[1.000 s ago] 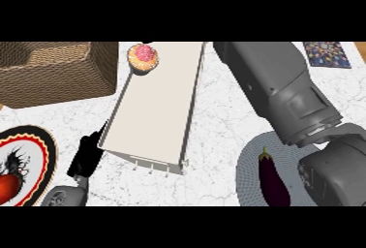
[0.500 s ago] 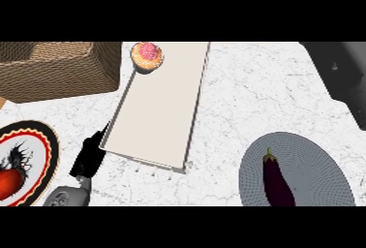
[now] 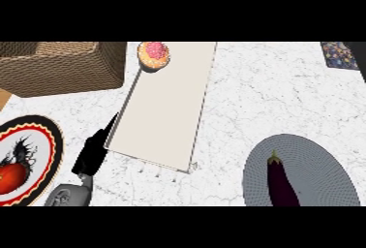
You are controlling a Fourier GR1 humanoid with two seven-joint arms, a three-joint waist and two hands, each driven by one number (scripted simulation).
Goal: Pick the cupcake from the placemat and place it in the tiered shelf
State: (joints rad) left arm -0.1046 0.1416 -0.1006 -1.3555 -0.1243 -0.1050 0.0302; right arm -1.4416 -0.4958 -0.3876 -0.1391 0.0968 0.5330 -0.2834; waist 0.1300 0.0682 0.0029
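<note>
cupcake (image 3: 154, 54): sits on the far end of the shelf (image 3: 168, 104), well up and a bit right of my left hand (image 3: 93, 154). Nothing touching it. Already on the target, so I'd call the place step done, pending a check it's not too near the edge.
left hand: fingers straight, released, holding nothing. Parked just beside the shelf's near-left edge, pointing up along it. Looks like a rest pose, kept clear of the drop zone.
right hand: not in view, can't say anything abt it.
shelf: long pale board running away from the left hand, slightly angled.
basket (image 3: 61, 65): up and left of the hand, beside the cupcake but apart.
tomato plate (image 3: 43, 133): directly left of the hand, tomato (image 3: 10, 177) on it.
grey plate (image 3: 314, 160): far right of the hand, eggplant (image 3: 282, 181) lying on it. Not part of the job.
next: nothing to grab imo.
</note>
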